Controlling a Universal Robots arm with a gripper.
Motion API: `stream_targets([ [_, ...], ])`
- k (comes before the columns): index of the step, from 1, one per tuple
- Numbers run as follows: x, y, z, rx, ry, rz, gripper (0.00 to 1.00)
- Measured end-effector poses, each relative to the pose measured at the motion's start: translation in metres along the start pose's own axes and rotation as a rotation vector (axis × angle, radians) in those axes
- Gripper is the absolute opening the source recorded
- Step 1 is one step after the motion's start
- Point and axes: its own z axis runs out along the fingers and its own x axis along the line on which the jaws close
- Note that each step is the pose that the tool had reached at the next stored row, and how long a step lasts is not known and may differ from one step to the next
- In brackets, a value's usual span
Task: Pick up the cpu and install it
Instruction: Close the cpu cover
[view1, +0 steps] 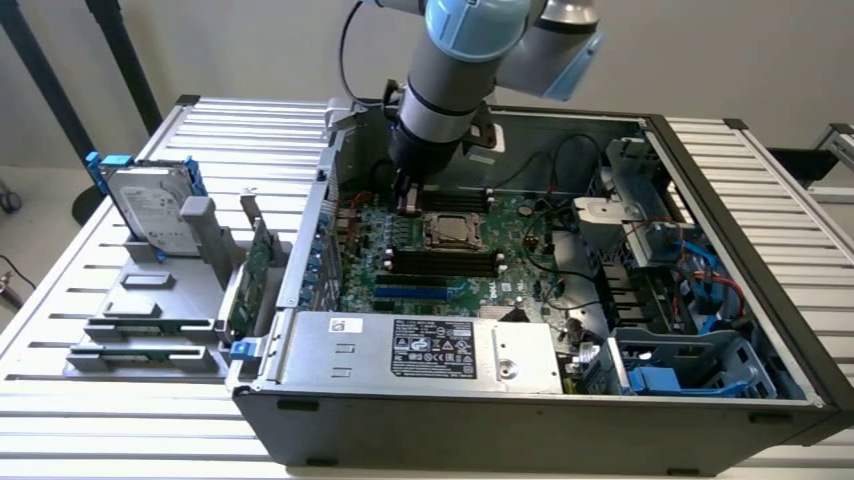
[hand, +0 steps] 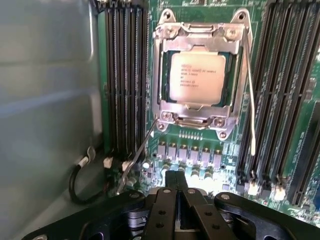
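1. At the exterior view's left, outside the case, a drive with blue rails stands in a grey rack. A green card stands just beside the case wall. Nothing touches either
2. Inside the case the arm reaches down over the board. The gripper is low, just beside the socket on the exterior view's left
3. The jaws are pressed together and pinch nothing. In the wrist view the gripper hangs over a row of small parts, near the socket but apart from it
4. The cpu lies flat in the socket. Its silver top shows through the metal frame lying down around it
5. My judgement of the step: pick-up and seating look done, and the work stands at securing. One lever angles out from a socket corner toward the gripper and looks unlatched. The other lever runs along the opposite side, and I cannot tell whether it is hooked
6. Latching would call for a steady push from the closed fingertips on a thin wire lever, without slipping onto the slots just beside it
7. At the exterior view's right, the bay with blue parts is well apart from the work
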Motion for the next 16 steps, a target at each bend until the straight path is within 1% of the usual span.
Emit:
stream_targets([
  [4, 0.0001, -0.0047, 0.0011, 0.0013, 0.0045, 0.010, 0.11],
  [6, 0.0001, -0.0058, 0.0012, 0.0004, 0.0066, 0.021, 0.11],
  [8, 0.0001, -0.0060, 0.0013, -0.0010, 0.0108, 0.036, 0.11],
  [9, 0.0001, -0.0061, 0.0012, -0.0015, 0.0138, 0.044, 0.11],
  [10, 0.0001, -0.0061, 0.0009, -0.0015, 0.0181, 0.051, 0.11],
  [16, 0.0004, -0.0068, -0.0020, -0.0043, 0.0466, 0.094, 0.11],
])
